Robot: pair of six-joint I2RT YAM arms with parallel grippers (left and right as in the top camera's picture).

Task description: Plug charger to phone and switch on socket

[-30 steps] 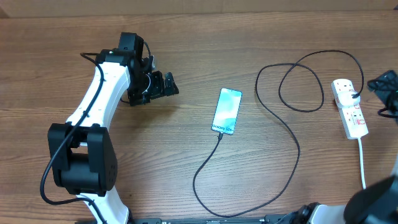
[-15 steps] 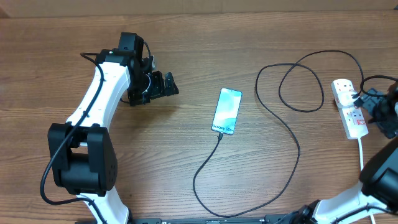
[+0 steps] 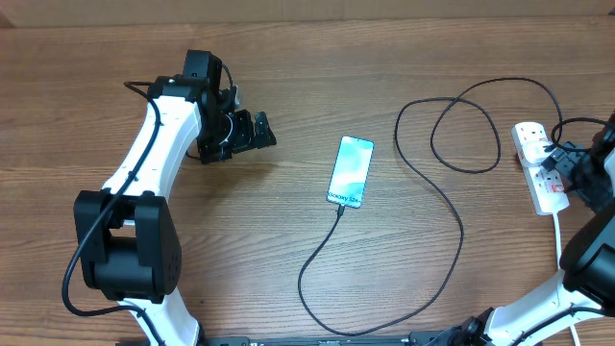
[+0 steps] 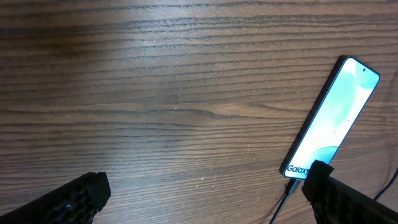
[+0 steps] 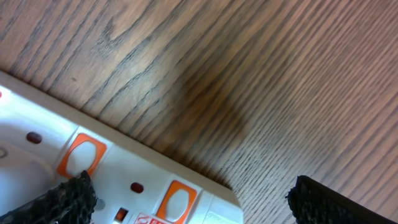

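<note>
Even bright light; soft shadows; phone (image 4: 333,118) screen washed out

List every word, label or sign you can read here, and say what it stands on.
"Galax": on the phone, at the lower screen edge in the left wrist view; the rest is hidden.
Red-and-white label on the power strip: cut off, unreadable.
Overhead view: the phone's lettering is too small to read.
</note>
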